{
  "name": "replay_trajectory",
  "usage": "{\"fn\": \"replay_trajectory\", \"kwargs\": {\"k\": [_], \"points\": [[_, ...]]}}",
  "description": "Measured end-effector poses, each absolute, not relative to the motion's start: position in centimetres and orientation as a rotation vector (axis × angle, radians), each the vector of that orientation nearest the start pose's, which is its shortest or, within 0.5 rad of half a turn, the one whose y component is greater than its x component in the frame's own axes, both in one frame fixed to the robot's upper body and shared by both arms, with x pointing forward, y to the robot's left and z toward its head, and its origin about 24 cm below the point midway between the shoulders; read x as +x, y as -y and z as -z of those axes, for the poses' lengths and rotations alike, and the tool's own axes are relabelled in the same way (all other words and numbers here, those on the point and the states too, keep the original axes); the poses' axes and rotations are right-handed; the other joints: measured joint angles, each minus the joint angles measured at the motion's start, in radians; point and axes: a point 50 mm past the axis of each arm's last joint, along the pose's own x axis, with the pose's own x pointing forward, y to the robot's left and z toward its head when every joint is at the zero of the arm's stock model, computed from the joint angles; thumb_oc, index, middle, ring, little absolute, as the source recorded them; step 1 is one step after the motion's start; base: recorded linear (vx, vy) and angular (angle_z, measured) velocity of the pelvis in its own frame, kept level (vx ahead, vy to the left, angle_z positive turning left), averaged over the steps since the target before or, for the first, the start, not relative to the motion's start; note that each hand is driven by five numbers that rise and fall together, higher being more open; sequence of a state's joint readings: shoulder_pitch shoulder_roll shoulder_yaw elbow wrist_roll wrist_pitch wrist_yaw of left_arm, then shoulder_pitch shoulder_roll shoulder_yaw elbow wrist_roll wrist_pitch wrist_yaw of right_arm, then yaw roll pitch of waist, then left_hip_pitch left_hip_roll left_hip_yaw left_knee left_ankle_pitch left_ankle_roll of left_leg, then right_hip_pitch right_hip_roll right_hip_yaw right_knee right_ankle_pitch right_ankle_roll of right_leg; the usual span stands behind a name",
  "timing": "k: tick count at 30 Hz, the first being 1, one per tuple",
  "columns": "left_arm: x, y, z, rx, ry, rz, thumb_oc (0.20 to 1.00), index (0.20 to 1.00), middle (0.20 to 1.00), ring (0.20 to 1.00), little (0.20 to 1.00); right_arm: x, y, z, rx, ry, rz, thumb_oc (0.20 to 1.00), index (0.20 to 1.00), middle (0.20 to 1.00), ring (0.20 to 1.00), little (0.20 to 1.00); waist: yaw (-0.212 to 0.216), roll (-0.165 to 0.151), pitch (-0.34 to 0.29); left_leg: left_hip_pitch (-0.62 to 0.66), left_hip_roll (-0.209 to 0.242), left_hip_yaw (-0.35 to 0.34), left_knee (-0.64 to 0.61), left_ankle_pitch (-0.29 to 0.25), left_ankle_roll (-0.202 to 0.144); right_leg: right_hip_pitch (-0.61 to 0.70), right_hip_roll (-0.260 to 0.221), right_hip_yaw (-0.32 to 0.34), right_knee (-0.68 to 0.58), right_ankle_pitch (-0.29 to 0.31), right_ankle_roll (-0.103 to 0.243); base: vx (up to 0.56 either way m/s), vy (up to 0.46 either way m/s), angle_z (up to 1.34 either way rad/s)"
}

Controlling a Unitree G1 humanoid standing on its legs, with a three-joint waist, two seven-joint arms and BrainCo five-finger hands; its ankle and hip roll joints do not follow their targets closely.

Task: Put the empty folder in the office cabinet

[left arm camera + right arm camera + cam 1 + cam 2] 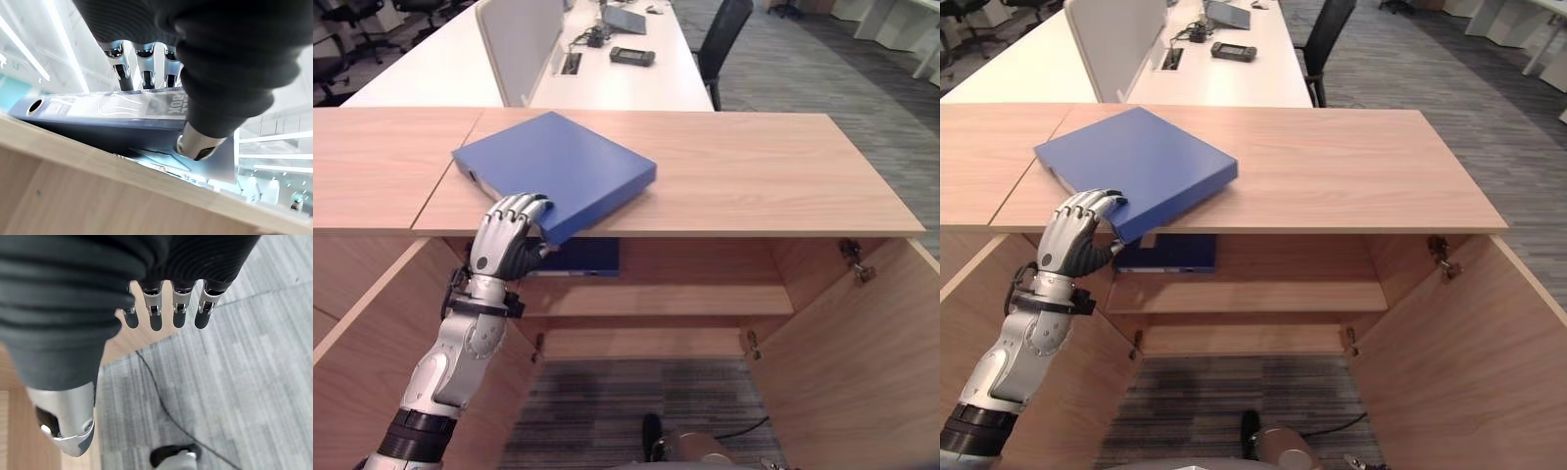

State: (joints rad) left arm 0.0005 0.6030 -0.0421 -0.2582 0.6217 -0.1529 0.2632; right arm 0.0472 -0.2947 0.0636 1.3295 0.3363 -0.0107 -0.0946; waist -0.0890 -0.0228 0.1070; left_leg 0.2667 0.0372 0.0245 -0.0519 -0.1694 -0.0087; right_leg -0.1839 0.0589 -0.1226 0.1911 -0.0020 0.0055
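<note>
Now the left hand pinches the near corner of the blue folder, fingers on top and thumb below, where that corner sticks out over the front edge of the cabinet top; the right hand hangs relaxed over the floor. Such a corner grip may slip as the folder leaves the top, so it could tilt and fall, or knock the other folder on the shelf below.

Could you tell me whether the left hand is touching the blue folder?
Touching: in the left eye view the left hand curls over the folder's overhanging corner.
</note>
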Motion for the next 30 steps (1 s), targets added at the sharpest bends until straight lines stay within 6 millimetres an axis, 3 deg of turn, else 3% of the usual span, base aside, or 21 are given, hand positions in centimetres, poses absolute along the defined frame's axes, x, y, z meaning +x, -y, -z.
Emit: {"fn": "replay_trajectory", "kwargs": {"k": [3,9,15,18,20,25,30], "points": [[23.2,-19.5,-15.7,1.046,0.637,-0.011,0.2,0.2,0.2,0.2,0.2,4.3,26.9,16.1,-0.064,-1.323,0.443,1.0,1.0,1.0,1.0,1.0,0.018,0.0,0.003,0.001,-0.002,-0.006,0.0,0.0,0.0,0.007,-0.004,-0.005,-0.006,0.001,0.0,-0.03,-0.023,0.08],[22.7,-18.2,-16.9,0.916,0.68,0.117,0.2,0.2,0.2,0.2,0.2,5.5,26.7,16.0,-0.025,-1.29,0.442,1.0,1.0,1.0,1.0,1.0,0.018,-0.001,0.004,0.0,-0.008,-0.011,-0.002,0.0,0.001,0.009,-0.013,-0.008,-0.003,0.0,0.001,-0.01,-0.006,0.02],[22.5,-16.0,-19.1,0.566,0.754,0.295,0.2,0.2,0.2,0.2,0.2,5.7,26.5,16.0,-0.025,-1.289,0.415,1.0,1.0,1.0,1.0,1.0,0.016,0.0,0.005,-0.002,-0.009,-0.016,0.002,0.0,0.001,0.005,-0.014,-0.012,-0.002,0.0,0.0,-0.01,0.0,0.01],[22.1,-14.0,-20.6,0.344,0.785,0.492,0.2,0.2,0.2,0.2,0.2,5.8,26.4,16.1,-0.022,-1.29,0.401,1.0,1.0,1.0,1.0,1.0,0.007,0.007,0.011,0.003,-0.012,-0.014,0.003,0.0,0.001,0.005,-0.016,-0.008,0.005,-0.003,0.003,0.01,0.037,-0.02],[22.2,-12.4,-20.8,0.117,0.771,0.587,0.2,0.2,0.2,0.2,0.2,6.5,25.3,16.3,-0.035,-1.302,0.374,1.0,1.0,1.0,1.0,1.0,-0.004,0.017,0.014,0.004,-0.013,-0.013,0.003,0.0,0.001,0.007,-0.018,-0.007,0.009,-0.003,0.003,0.01,0.024,-0.01],[22.7,-10.2,-21.3,-0.191,0.694,0.751,0.2,0.2,0.2,0.2,0.2,8.5,22.9,16.6,0.0,-1.284,0.313,1.0,1.0,1.0,1.0,1.0,-0.018,0.048,-0.002,0.012,-0.014,-0.008,0.005,0.0,0.001,0.011,-0.017,-0.003,0.012,-0.003,0.002,0.01,0.016,-0.03],[22.8,-9.8,-21.0,-0.254,0.658,0.773,0.2,0.2,0.2,0.2,0.2,8.6,23.1,16.6,-0.004,-1.291,0.316,1.0,1.0,1.0,1.0,1.0,-0.016,0.041,-0.01,0.019,-0.014,-0.009,0.005,0.0,0.001,0.011,-0.018,-0.004,0.03,-0.013,-0.007,0.0,0.0,0.0]]}}
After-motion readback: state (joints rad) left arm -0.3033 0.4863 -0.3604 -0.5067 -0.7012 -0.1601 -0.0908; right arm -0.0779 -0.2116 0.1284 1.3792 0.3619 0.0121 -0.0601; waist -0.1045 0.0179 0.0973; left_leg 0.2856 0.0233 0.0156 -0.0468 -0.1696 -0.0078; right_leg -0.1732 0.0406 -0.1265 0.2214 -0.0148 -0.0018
